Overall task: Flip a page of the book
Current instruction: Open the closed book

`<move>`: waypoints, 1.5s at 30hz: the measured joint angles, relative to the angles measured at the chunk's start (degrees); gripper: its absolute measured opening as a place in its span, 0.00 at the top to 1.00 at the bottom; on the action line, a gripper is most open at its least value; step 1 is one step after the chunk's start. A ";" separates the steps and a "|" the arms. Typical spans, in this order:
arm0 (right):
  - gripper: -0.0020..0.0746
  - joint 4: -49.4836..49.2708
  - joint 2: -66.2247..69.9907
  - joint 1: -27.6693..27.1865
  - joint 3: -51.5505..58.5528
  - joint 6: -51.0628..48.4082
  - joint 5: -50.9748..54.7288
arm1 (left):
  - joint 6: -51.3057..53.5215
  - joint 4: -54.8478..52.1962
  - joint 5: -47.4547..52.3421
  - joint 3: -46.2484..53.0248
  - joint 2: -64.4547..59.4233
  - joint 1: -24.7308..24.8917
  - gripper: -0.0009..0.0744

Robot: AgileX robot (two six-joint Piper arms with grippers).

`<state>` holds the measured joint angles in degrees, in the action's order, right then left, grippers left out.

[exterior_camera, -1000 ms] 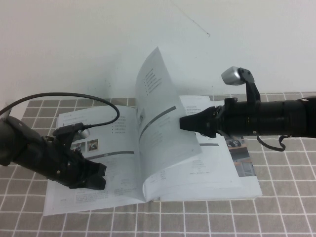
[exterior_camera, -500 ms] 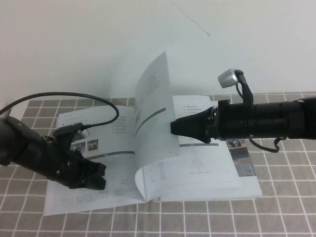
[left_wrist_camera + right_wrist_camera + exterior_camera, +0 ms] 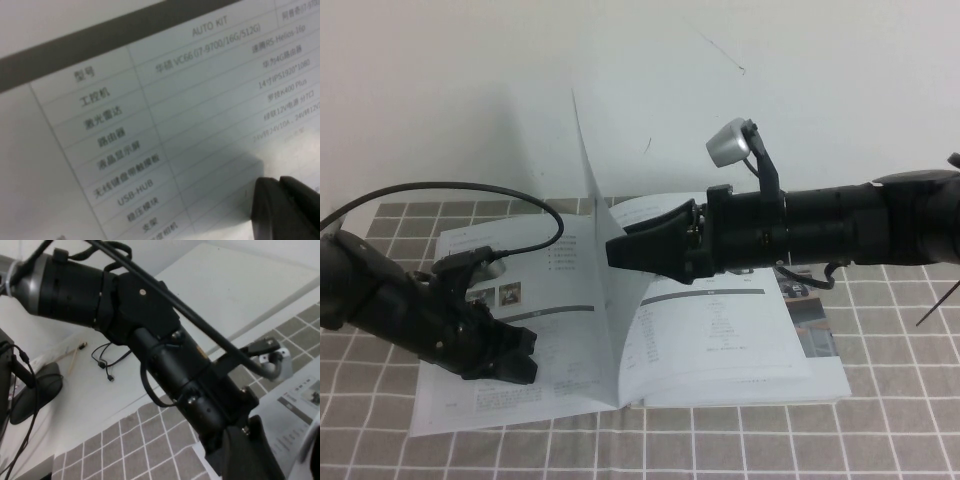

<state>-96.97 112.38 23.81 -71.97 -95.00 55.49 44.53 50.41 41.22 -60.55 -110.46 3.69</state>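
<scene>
The book (image 3: 720,340) lies open on the checkered cloth. The page (image 3: 592,200) stands almost upright over the spine, seen nearly edge-on. My right gripper (image 3: 612,250) reaches in from the right, part open against the page's free edge at mid height. My left gripper (image 3: 518,358) is shut and rests on the lower part of the left-hand leaf. In the left wrist view its fingers (image 3: 285,210) are together on a printed table (image 3: 150,125). The right wrist view shows one of its fingers (image 3: 250,452), the left leaf (image 3: 292,407) and my left arm (image 3: 150,340).
A white wall (image 3: 470,90) rises just behind the book. The grey checkered cloth (image 3: 900,420) runs to the front and right. A black cable (image 3: 450,190) loops from the left arm over the book's far left corner.
My right gripper has moved left with the page, which has swung from leaning right to almost upright over the spine. The left arm has not moved.
</scene>
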 joint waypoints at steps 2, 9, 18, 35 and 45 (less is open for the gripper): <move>0.58 0.00 0.00 0.91 -0.78 0.00 -0.22 | 0.14 0.00 0.00 0.00 0.00 0.00 0.99; 0.58 0.00 0.00 3.52 -1.75 -0.04 -0.67 | 0.16 0.11 2.83 -1.76 -0.26 0.00 0.99; 0.58 0.00 0.00 3.96 -1.75 -0.04 -2.15 | -3.55 -0.90 14.44 -18.85 7.18 0.00 0.99; 0.58 2.33 0.00 5.21 -1.75 0.32 -3.67 | -8.08 -2.02 20.03 -37.16 4.68 1.96 0.99; 0.58 4.68 0.00 5.21 -1.75 0.84 -4.12 | -12.35 -13.93 21.80 -37.16 0.61 5.66 0.99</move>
<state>-92.29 112.38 29.03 -73.71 -94.16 51.38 32.18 36.48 63.03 -97.71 -109.86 9.34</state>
